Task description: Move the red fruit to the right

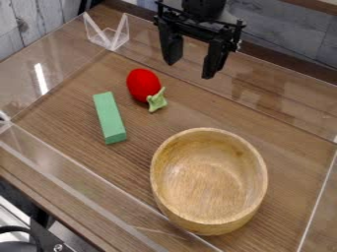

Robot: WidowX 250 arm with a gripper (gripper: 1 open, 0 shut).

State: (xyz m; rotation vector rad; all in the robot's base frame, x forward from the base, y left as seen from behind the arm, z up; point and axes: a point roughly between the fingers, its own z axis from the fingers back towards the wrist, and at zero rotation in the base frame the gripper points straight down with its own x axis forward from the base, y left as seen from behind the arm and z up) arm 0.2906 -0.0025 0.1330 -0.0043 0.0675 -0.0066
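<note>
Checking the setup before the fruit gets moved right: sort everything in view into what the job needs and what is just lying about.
Needed for the job:
- red fruit, on the table
- gripper, open, hanging above and right of the fruit

Just lying about:
- green block, left of the fruit
- wooden bowl, near the front
- clear plastic stand, at the back

Matte red fruit (141, 83) with pale green cap, green block (109, 117), light wooden bowl (208, 179), seemingly black fingers (211, 67).
</note>
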